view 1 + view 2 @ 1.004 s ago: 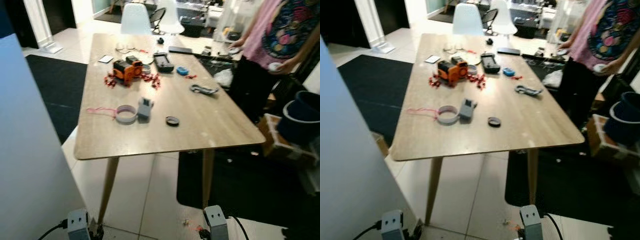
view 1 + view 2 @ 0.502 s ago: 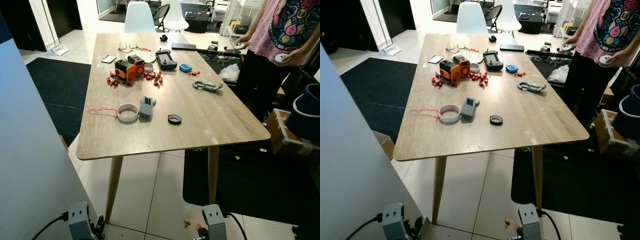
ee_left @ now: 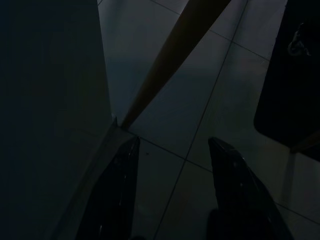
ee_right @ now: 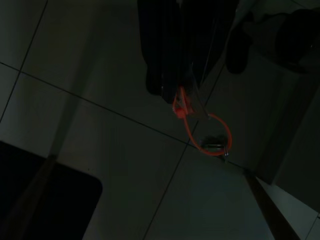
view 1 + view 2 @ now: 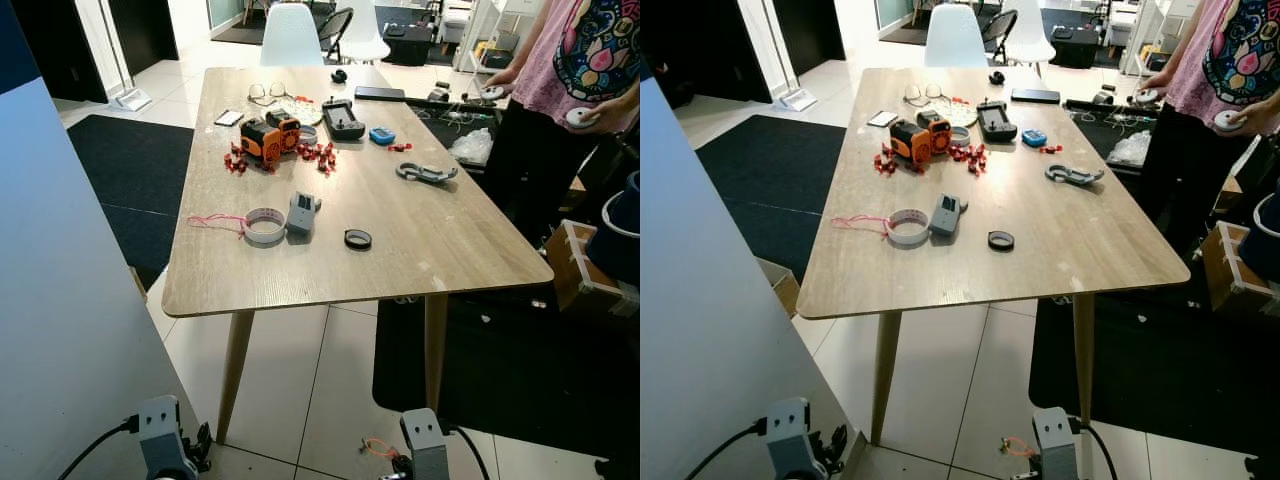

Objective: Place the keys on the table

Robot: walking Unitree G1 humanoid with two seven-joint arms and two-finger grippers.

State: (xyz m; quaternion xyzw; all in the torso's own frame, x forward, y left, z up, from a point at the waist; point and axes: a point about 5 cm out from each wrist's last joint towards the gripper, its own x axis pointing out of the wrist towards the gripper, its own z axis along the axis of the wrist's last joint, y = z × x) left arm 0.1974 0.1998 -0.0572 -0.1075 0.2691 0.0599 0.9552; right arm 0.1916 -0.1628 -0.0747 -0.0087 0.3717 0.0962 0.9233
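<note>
A long wooden table (image 5: 430, 245) stands ahead of me, its near edge about a step away. My right arm hangs low by the floor; its gripper (image 4: 170, 90) is shut on the keys (image 4: 212, 142), an orange cord loop with a small metal key dangling under the fingertips. From the head, the orange loop (image 5: 374, 447) shows just left of my right wrist (image 5: 424, 440). My left gripper (image 3: 175, 145) hangs open over the floor tiles beside a table leg (image 3: 170, 65), with nothing between its fingers.
On the table lie a tape roll (image 5: 265, 226), a grey block (image 5: 302, 213), a black ring (image 5: 358, 239), an orange device (image 5: 265, 138) and a carabiner (image 5: 426, 173). A person (image 5: 575, 90) stands at the table's right side. A pale panel (image 5: 70, 300) rises at my left. Black rugs flank the table.
The whole picture has shifted and sharpened, so the camera has moved and steadied; the table sits a little further right in view. Both arms still hang low.
</note>
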